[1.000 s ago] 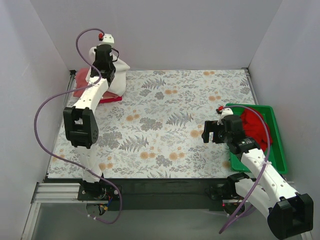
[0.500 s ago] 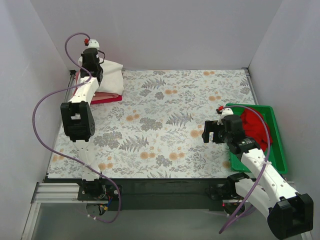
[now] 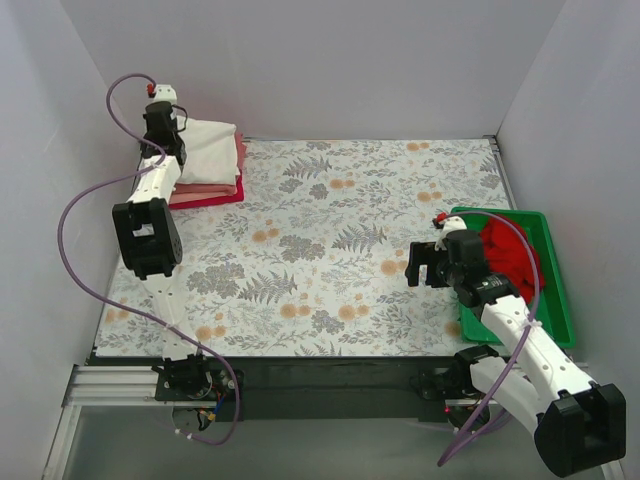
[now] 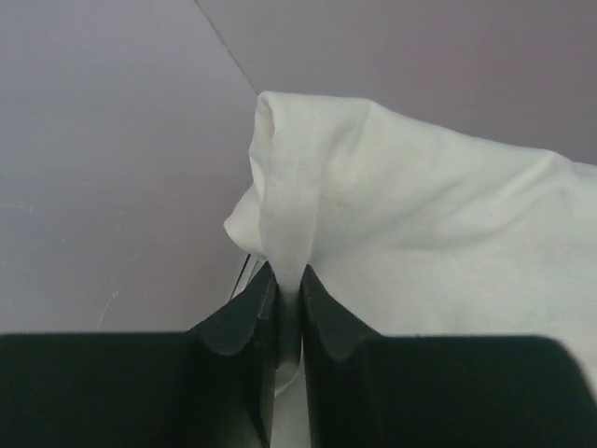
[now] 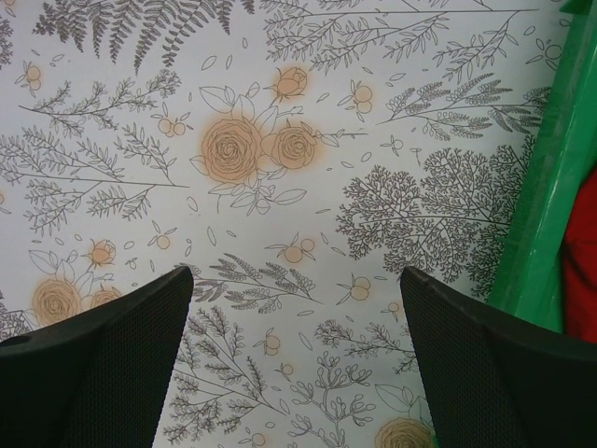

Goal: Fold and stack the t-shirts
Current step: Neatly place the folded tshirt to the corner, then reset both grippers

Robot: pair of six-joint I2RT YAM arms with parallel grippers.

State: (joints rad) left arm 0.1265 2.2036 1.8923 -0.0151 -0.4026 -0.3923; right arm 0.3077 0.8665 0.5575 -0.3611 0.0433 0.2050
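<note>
A folded white t-shirt [image 3: 212,148] lies on top of a stack of folded pink and crimson t-shirts [image 3: 208,190] at the far left corner. My left gripper [image 3: 160,128] is at the stack's left end, shut on a pinched fold of the white t-shirt [image 4: 285,210]. A bright red t-shirt [image 3: 507,252] lies crumpled in the green tray [image 3: 558,300] at the right; its edge shows in the right wrist view [image 5: 582,275]. My right gripper [image 3: 424,266] is open and empty, hovering over the floral cover [image 5: 280,168] just left of the tray.
White walls close in the table on three sides; the left gripper is close to the back left corner. The green tray's rim [image 5: 543,205] is right of my right fingers. The floral cover [image 3: 330,250] spans the table.
My left gripper has moved left and down with the white t-shirt, laying it flat over the pink stack. The right arm has not moved.
</note>
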